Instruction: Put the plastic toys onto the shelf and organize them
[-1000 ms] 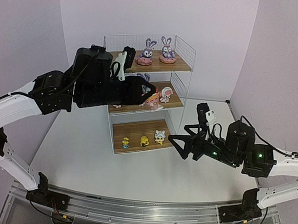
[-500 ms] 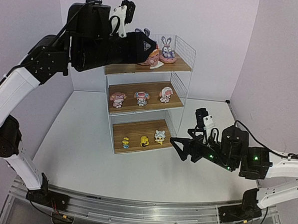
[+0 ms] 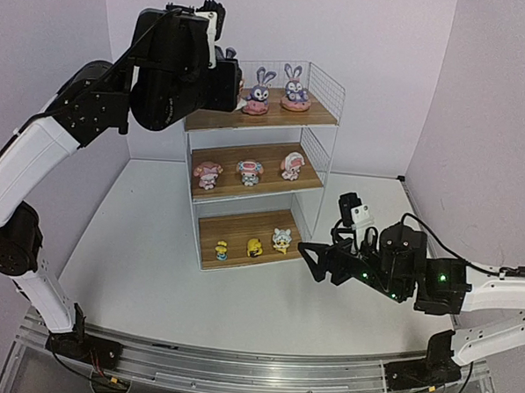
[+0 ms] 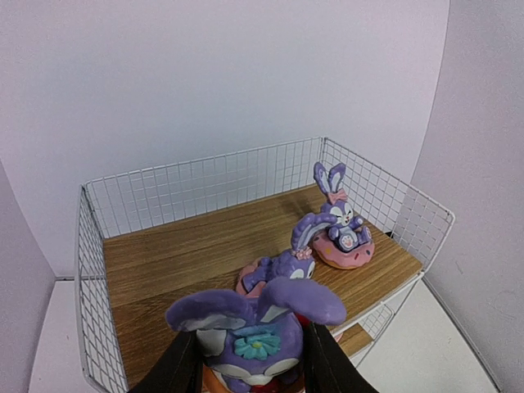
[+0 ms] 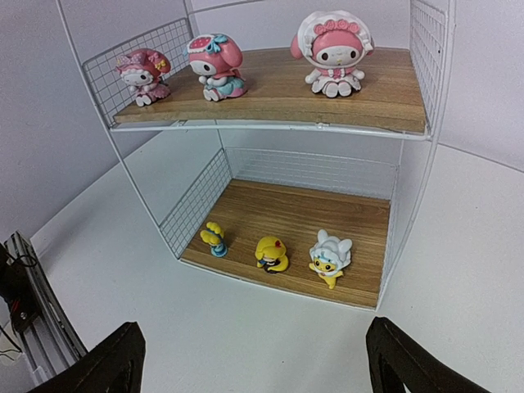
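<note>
The shelf (image 3: 215, 120) stands mid-table, a white wire rack with three wood boards. My left gripper (image 3: 234, 82) hovers over the left of the top board (image 4: 180, 254). It is shut on a purple bunny (image 4: 250, 332) seen from the front. Two more purple bunnies (image 4: 278, 274) (image 4: 336, 229) sit on pink bases to its right. Three pink-and-white toys (image 5: 144, 75) (image 5: 214, 65) (image 5: 332, 53) line the middle board. Three yellowish toys (image 5: 213, 239) (image 5: 272, 254) (image 5: 330, 256) line the bottom board. My right gripper (image 5: 255, 348) is open and well above the table, in front of the bottom tier.
White wire mesh closes the shelf's back and sides (image 4: 205, 184); the front is open. The left arm's black wrist (image 3: 172, 73) hangs beside the rack's top left corner. Purple walls surround the white table (image 3: 135, 269).
My left arm rose from in front of the middle tier to the top tier, carrying the bunny, then drew back to the left. The right arm edged slightly left.
</note>
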Tool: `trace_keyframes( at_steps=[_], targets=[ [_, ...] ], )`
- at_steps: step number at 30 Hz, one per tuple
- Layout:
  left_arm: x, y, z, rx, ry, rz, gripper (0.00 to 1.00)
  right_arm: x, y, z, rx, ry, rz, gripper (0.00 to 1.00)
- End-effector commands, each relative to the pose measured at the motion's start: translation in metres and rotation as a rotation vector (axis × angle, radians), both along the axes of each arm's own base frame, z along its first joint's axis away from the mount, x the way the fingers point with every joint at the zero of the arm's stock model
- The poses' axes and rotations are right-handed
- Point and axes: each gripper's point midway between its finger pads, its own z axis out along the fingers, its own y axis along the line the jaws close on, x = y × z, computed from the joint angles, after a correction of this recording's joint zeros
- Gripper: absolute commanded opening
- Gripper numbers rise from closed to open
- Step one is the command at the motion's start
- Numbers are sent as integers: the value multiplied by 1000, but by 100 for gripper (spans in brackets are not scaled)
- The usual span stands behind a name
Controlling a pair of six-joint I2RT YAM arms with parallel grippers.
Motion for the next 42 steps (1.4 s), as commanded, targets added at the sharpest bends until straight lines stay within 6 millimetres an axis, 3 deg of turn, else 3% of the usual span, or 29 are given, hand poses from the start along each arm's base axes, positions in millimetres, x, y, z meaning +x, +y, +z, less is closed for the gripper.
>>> trace_keyframes(
  at_steps=[1,8,16,21,42],
  targets=[
    [2,21,23,-16,-56,90,0,5,1,14,17,-28,-26,91],
    [9,13,6,50,-48,140,0,6,4,11,14,-18,-28,91],
    [18,4,5,74,-56,152,0,5,4,8,18,-5,-23,91],
    [35,15,-6,60,-5,154,0,5,1,6,22,0,-37,91],
    [54,34,-12,109,-3,227,0,7,4,-1,11,15,-45,91]
  ],
)
